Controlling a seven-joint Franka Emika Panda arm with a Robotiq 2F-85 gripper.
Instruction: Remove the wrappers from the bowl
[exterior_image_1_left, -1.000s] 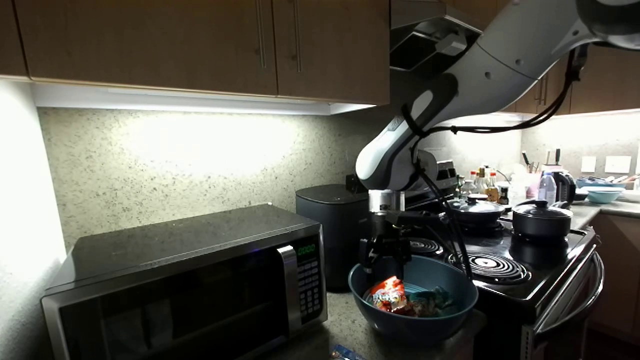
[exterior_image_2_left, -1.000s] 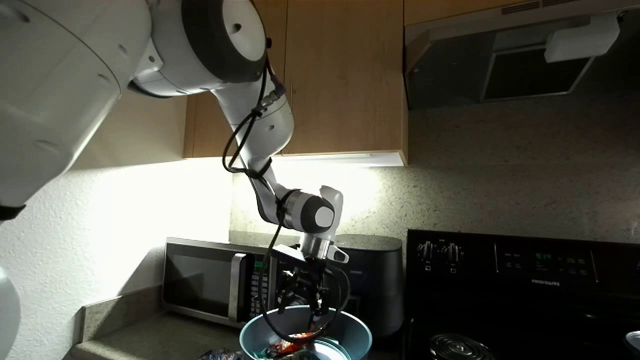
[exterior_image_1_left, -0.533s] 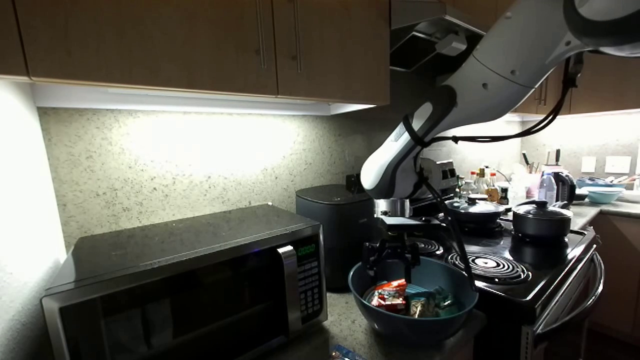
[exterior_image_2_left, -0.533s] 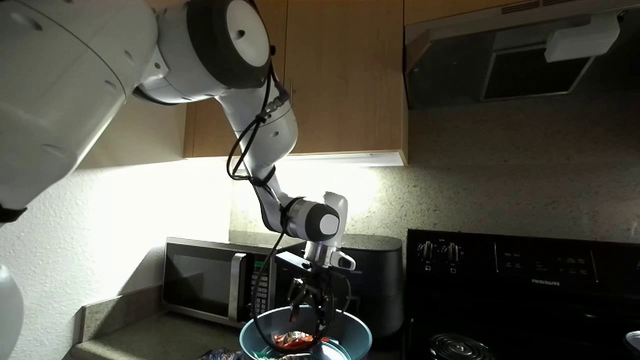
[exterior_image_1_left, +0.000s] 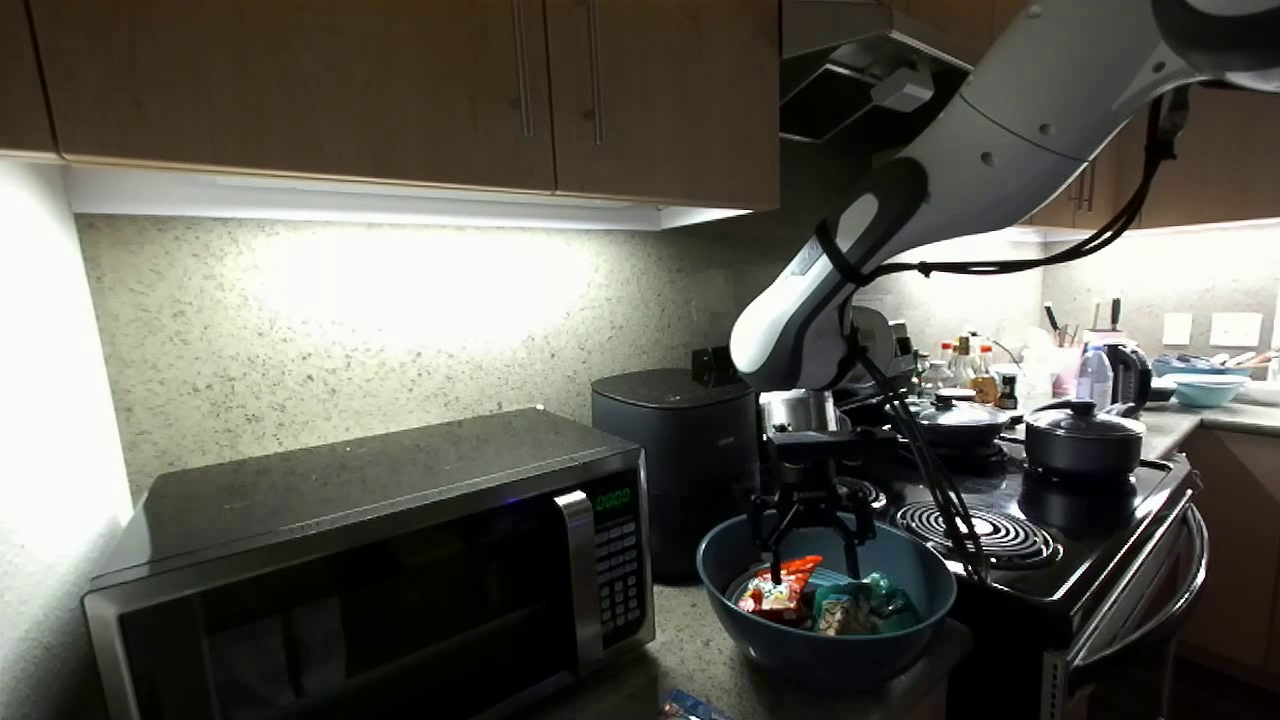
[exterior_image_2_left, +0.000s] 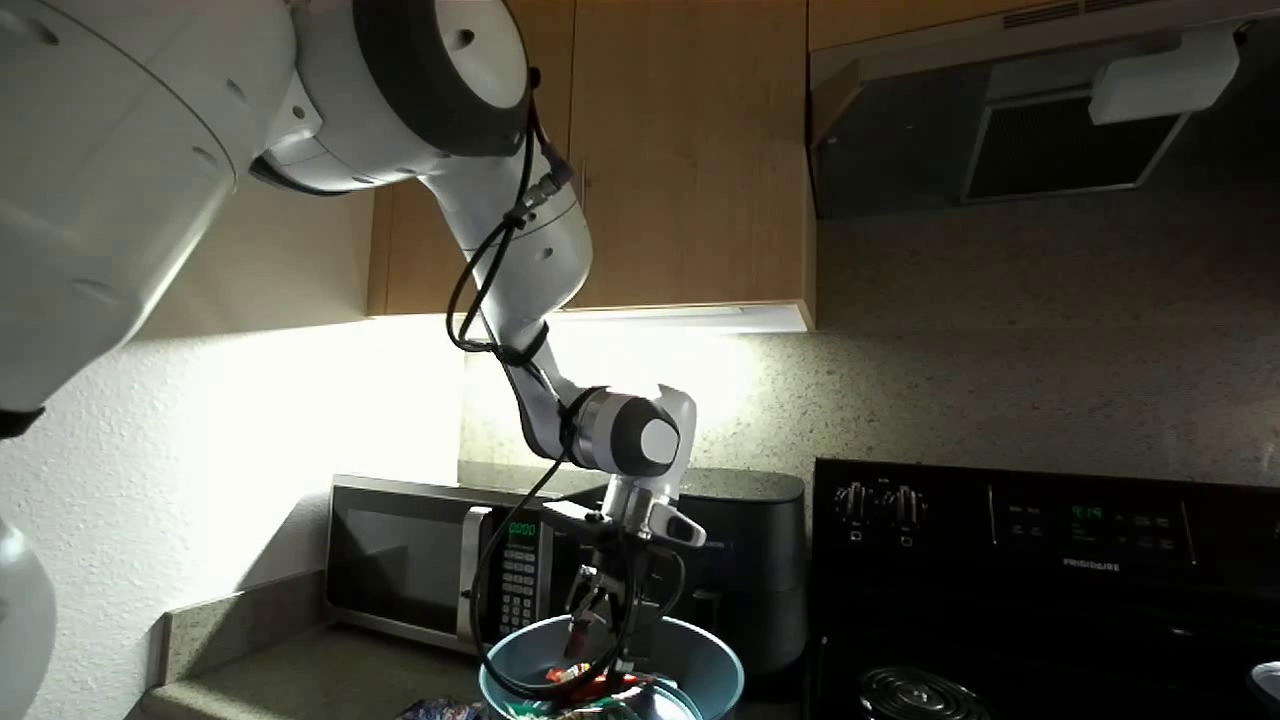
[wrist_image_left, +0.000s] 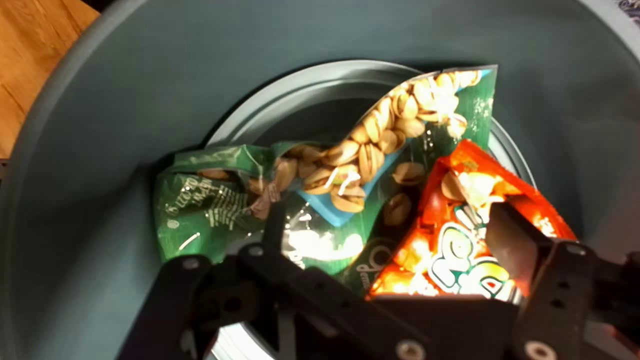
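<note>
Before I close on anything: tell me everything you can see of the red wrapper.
The red wrapper is a small, crinkled, glossy packet, probably plastic film, orange-red with white-and-green lettering, partly hidden. It lies inside the bowl, one pointed end seeming to angle up in an exterior view. In the wrist view it covers part of the green wrapper. One finger of the open gripper stands in front of it there; whether they touch, I can't tell.
</note>
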